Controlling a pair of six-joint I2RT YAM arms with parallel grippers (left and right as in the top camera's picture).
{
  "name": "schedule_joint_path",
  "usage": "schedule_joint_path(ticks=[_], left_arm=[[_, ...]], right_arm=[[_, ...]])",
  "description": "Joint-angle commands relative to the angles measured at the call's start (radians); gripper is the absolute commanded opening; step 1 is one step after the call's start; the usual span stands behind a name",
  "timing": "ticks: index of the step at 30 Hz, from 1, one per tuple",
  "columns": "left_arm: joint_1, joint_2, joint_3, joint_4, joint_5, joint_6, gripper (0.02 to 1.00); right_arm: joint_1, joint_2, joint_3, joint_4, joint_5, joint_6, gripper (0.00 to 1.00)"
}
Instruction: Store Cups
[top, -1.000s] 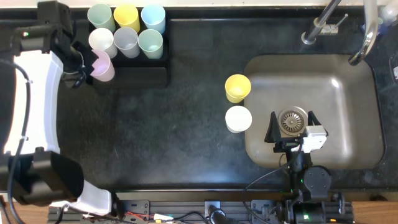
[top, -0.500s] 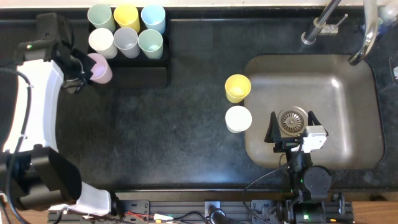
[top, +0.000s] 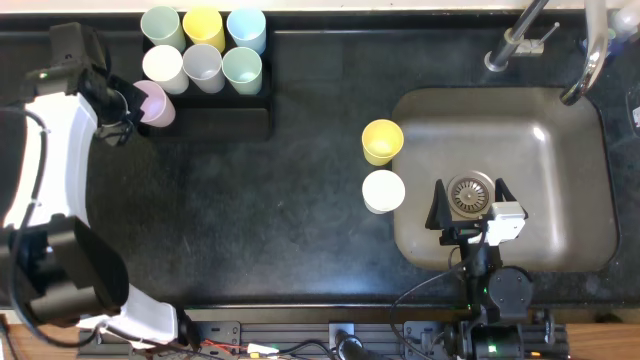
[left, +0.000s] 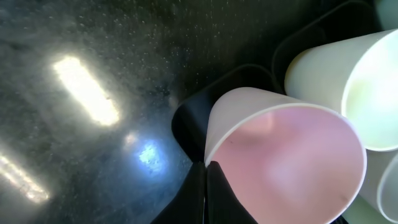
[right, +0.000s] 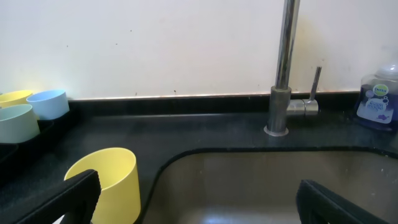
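The sink (top: 560, 110) fills the right side, and over it the right gripper (top: 470, 205) hangs with its jaws spread wide, holding nothing. At far left stands the black rack (top: 230, 122). At its left edge the left gripper (top: 125, 105) is pinched onto the rim of the tilted pink cup (top: 155, 103). A yellow cup (top: 382, 140) and a white cup (top: 383, 190) stand just left of the sink.
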Motion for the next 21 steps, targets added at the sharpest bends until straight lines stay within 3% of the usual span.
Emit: schedule_joint_path(ticks=[1, 16, 17, 18, 19, 20, 21], left_arm=[[0.003, 0.021, -0.005, 0.002, 0.019, -0.021, 0.036], [-0.001, 0.08, -0.005, 0.02, 0.012, -0.022, 0.036], [-0.001, 0.08, -0.005, 0.023, 0.013, -0.022, 0.123], [-0.001, 0.08, -0.005, 0.024, 0.013, -0.022, 0.34], [-0.001, 0.08, -0.005, 0.024, 0.013, -0.021, 0.623], [-0.001, 0.08, -0.005, 0.024, 0.013, -0.021, 0.998], [-0.003, 0.078, -0.004, 0.024, 0.013, -0.021, 0.998]], right_arm=[[-0.001, -0.008, -0.014, 0.006, -0.007, -0.003, 0.996], [-0.001, -0.008, -0.013, 0.006, -0.007, -0.003, 0.998], [-0.001, -0.008, -0.013, 0.006, -0.007, -0.003, 0.996], [-0.001, -0.008, -0.014, 0.006, -0.007, -0.003, 0.998], [-0.001, -0.008, -0.014, 0.006, -0.007, -0.003, 0.998], [-0.001, -0.008, -0.014, 0.006, -0.007, -0.003, 0.998], [-0.001, -0.008, -0.014, 0.006, -0.007, -0.003, 0.998]])
